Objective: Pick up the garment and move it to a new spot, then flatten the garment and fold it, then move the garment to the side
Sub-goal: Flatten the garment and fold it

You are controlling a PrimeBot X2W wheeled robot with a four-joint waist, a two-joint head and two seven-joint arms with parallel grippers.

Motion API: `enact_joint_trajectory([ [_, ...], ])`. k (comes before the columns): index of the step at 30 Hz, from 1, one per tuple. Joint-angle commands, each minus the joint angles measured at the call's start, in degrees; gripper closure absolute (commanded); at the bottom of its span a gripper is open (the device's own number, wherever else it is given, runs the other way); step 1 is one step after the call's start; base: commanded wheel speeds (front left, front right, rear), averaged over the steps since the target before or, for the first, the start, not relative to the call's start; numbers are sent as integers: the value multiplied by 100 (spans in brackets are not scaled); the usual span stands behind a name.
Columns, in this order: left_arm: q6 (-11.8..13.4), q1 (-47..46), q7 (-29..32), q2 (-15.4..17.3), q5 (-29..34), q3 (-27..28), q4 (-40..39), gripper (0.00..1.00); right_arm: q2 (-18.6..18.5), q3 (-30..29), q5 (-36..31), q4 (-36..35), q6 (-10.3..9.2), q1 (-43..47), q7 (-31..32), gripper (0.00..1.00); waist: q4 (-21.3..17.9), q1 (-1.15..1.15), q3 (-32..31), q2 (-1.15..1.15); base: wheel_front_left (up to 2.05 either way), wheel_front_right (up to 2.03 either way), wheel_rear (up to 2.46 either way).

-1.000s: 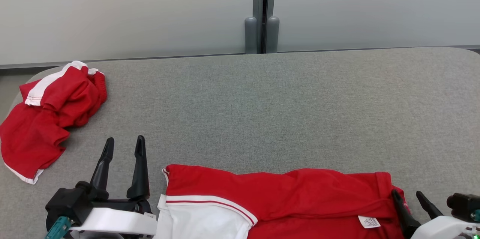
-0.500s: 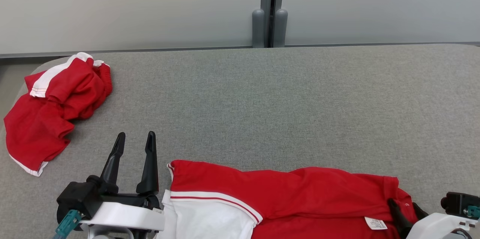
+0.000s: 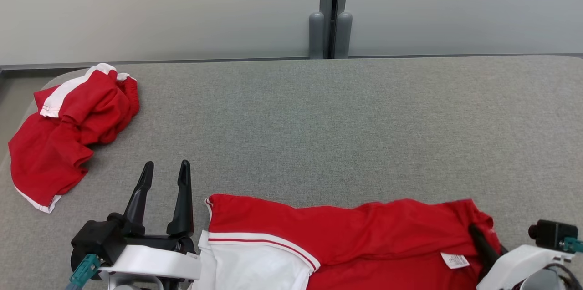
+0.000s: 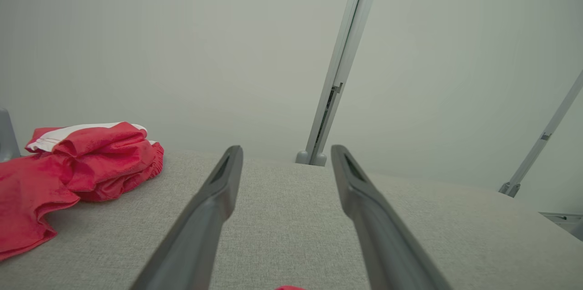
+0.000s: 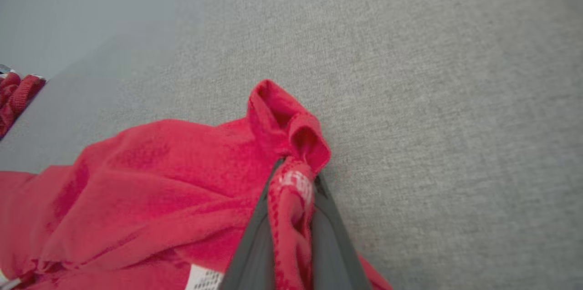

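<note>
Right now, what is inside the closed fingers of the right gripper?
A bunched edge of the red garment, pinched by the right gripper. The cloth hides the tips and the grip's depth.

This looks like a robot lab or test cell. A broad desk (image 3: 364,121) with rounded corners, covered in plain grey fabric, stands against pale frosted wall panels (image 3: 159,7) joined by a slim metal post (image 3: 334,3). The left wrist view shows a second such post (image 4: 542,137) further along the same blank wall. On the desk lie two matching red-and-white sports pieces, a crumpled garment (image 3: 68,130) and a flat garment (image 3: 341,235).
</note>
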Motion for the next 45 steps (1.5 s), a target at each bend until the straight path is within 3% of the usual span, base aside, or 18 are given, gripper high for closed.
enact_joint_trajectory([
  [1,-36,-55,-26,-2,36,49,5,0,-150,-44,125,-101,11,-158,-79,100,-50,0,-19,0,0,0,0],
  [12,-106,-128,-26,-71,124,170,-24,0,-1084,-504,506,111,6,-663,29,100,-291,0,4,0,0,0,0],
  [17,-147,-100,-26,-94,153,208,-2,0,-1304,-727,411,236,6,-806,-77,100,-317,0,-35,0,0,0,0],
  [22,-158,3,-26,-113,160,267,32,0,-1202,-774,437,-223,7,-646,-5,100,-322,0,-162,0,0,0,0],
  [28,-161,116,-26,-126,177,357,6,0,-1017,-747,353,-1424,7,-379,324,100,-351,0,-295,0,0,0,0],
  [35,-171,139,-26,-135,204,381,6,0,-269,-376,950,-2897,7,-56,1001,100,-296,0,-351,0,0,0,0],
  [39,-179,93,-26,-137,193,331,27,0,12,-67,903,-2913,7,-64,1160,100,-189,0,-328,0,0,0,0],
  [45,-190,3,-19,-141,166,280,86,0,692,515,814,-2212,8,-324,1120,100,143,0,-250,0,0,0,0],
])
